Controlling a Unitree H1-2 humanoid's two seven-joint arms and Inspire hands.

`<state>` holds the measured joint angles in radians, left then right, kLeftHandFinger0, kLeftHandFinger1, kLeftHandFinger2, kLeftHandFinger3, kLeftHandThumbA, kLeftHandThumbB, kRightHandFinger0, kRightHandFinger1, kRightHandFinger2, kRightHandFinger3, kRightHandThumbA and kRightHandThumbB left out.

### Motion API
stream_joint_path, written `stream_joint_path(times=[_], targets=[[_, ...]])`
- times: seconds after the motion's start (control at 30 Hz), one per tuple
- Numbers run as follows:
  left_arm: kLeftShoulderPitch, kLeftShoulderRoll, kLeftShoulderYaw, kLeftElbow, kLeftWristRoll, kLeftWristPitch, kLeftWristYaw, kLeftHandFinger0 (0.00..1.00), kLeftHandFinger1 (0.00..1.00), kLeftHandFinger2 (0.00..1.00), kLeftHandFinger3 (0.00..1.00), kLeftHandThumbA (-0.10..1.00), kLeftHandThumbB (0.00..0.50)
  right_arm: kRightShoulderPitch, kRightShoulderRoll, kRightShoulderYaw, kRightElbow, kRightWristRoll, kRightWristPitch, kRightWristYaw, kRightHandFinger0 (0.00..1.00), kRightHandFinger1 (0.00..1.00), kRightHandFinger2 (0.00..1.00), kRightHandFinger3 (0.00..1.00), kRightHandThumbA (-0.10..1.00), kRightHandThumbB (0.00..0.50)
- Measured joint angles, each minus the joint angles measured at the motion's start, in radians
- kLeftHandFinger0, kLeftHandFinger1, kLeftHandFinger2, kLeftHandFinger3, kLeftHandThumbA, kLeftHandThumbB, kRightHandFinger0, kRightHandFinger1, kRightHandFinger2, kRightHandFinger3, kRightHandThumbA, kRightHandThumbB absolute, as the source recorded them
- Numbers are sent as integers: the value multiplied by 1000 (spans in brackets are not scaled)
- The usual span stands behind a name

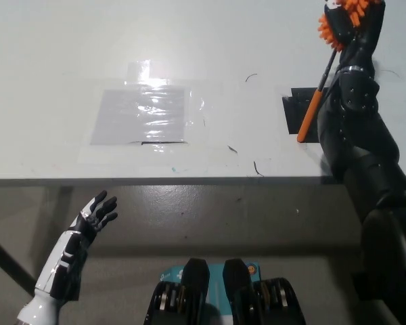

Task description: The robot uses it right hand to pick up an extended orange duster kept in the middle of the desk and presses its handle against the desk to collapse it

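Head view: nearest, the left hand [95,215] rests below the surface's [54,54] front edge at lower left, holding nothing, its fingers [107,202] spread. Further out, a clear taped sheet [145,114] lies flat mid-surface. At right, the duster [319,78] slants, its handle tip down by a black patch [292,114], its fluffy head up at the top edge. The right hand [357,34] is beside the head; I cannot tell whether its fingers are closed on it.

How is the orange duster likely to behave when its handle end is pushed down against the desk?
The orange duster looks thin and probably light. Its handle end hangs above the black patch, tilted, so it may skid or lean sideways. The fluffy head likely flops.
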<state>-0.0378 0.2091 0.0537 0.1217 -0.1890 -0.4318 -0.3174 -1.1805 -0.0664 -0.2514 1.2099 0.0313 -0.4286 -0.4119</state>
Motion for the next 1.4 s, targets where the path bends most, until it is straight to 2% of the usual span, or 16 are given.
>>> stream_joint_path(times=[0.17,0.4,0.53,0.57,0.6,0.67,0.73,0.8,0.9,0.93,1.07,1.1,1.13,1.23,1.33,1.4], targets=[[0,0,4,0,0,0,0,1000,1000,1000,1000,1000,299,5,-9,37,62,-5,-25,5,0,0,235,319,-100,61],[-2,0,7,0,0,0,0,1000,1000,1000,1000,1000,295,25,-14,128,82,-30,-42,1,0,0,195,218,-75,123],[-2,0,8,0,0,0,0,1000,1000,1000,1000,1000,292,39,-14,195,81,-51,-51,0,0,10,226,225,-68,134],[-2,0,8,0,0,0,0,1000,1000,1000,1000,1000,284,43,-14,208,82,-55,-52,0,6,69,282,245,10,151],[-2,0,8,0,0,0,0,1000,1000,1000,1000,1000,282,46,-13,217,82,-59,-52,0,3,137,337,201,53,153],[-2,1,10,0,0,0,-1,1000,1000,1000,1000,1000,283,49,-15,278,104,-83,-55,2,0,145,321,9,58,193],[-4,1,10,0,0,-1,-3,1000,1000,1000,1000,1000,283,54,-14,310,116,-95,-59,8,0,144,320,0,59,193],[-4,1,11,0,0,-1,-7,1000,1000,1000,1000,1000,283,64,-13,340,126,-107,-63,15,1,105,301,7,-70,150],[-5,2,12,0,0,-1,-9,1000,1000,1000,1000,1000,281,57,-18,399,148,-130,-59,55,0,78,280,6,-71,149],[-6,2,12,-1,0,-1,-9,1000,1000,1000,1000,1000,294,54,-18,409,153,-135,-58,66,0,79,292,41,-76,110],[-5,1,12,0,0,-1,-9,1000,1000,1000,1000,1000,290,47,-18,440,156,-151,-36,105,0,126,336,54,-90,105],[-6,1,12,0,0,-1,-9,1000,1000,1000,1000,1000,291,46,-18,446,157,-153,-27,115,35,199,423,65,-58,129],[-6,1,12,0,0,-1,-9,1000,1000,1000,1000,1000,290,44,-18,451,158,-156,-20,125,76,244,427,97,25,111],[-5,1,12,1,0,-1,-9,1000,1000,1000,1000,1000,285,44,-18,475,162,-166,8,150,0,191,392,224,131,54],[-5,1,12,1,0,-1,-9,1000,1000,1000,1000,1000,286,50,-16,508,175,-179,38,172,0,185,379,225,134,53],[-6,1,12,1,0,-1,-9,1000,1000,1000,1000,1000,295,49,-15,525,176,-189,59,185,0,233,454,297,103,52]])
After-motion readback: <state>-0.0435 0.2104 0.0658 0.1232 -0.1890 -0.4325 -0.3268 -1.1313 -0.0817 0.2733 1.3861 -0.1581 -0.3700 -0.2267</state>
